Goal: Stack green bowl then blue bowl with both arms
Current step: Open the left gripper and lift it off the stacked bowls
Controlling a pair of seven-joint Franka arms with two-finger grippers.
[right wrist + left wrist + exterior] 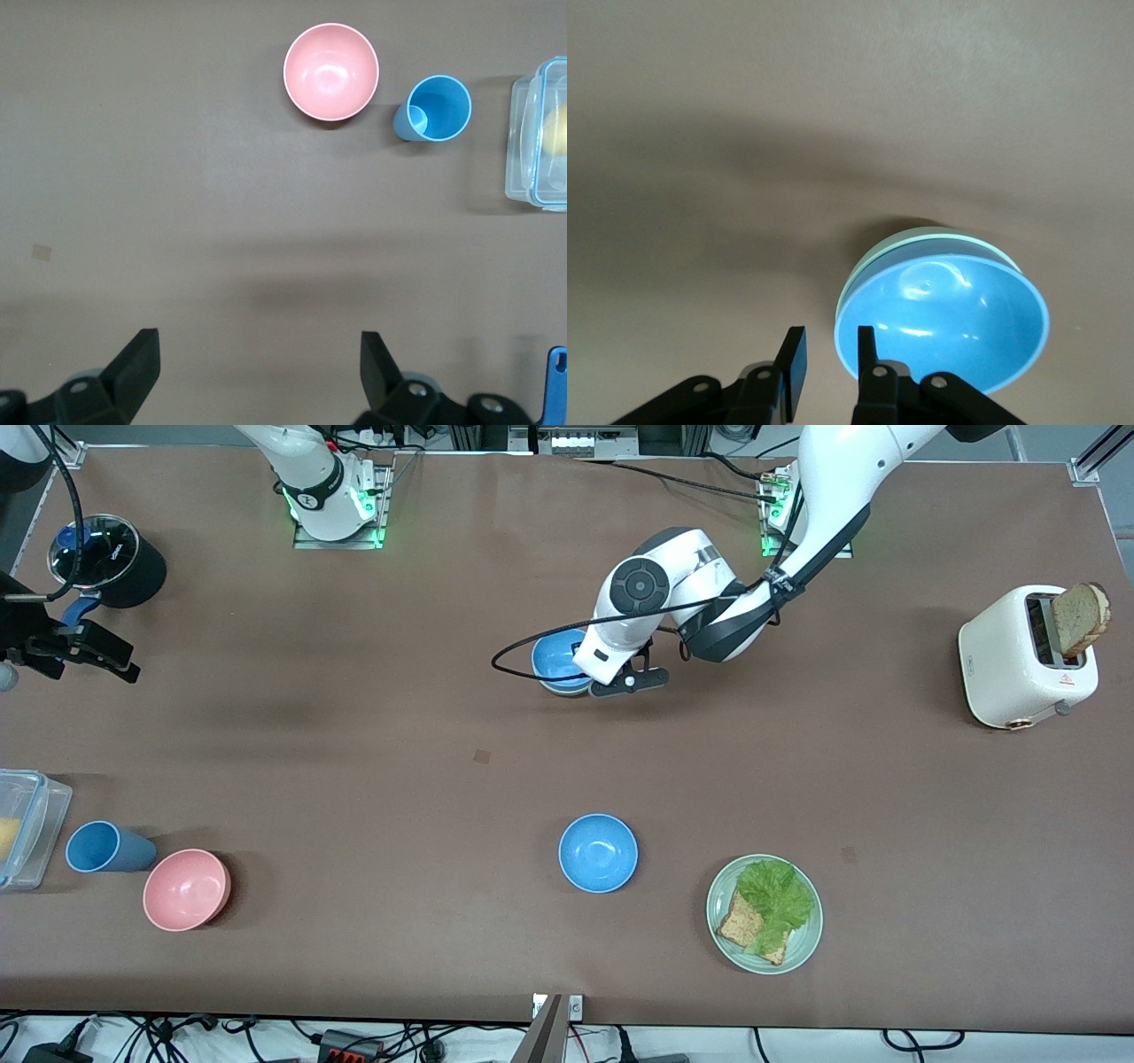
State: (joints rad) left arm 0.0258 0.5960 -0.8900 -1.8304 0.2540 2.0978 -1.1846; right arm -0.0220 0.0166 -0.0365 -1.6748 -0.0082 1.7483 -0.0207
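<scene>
Blue bowls number two: one blue bowl (558, 657) sits nested in the single green bowl (873, 257) mid-table, mouth up, only a mint rim showing around it; a second blue bowl (598, 852) stands alone, nearer the front camera, beside the plate (805, 947) of lettuce and bread. One pink bowl (186, 888) and one blue cup (102, 847) lie toward the right arm's end. Round, the bowls have no long axis. The left gripper (830, 361) hangs at the stack's rim, fingers narrowly parted, gripping nothing. The right gripper (259, 365) waits over bare table, spread wide and empty.
</scene>
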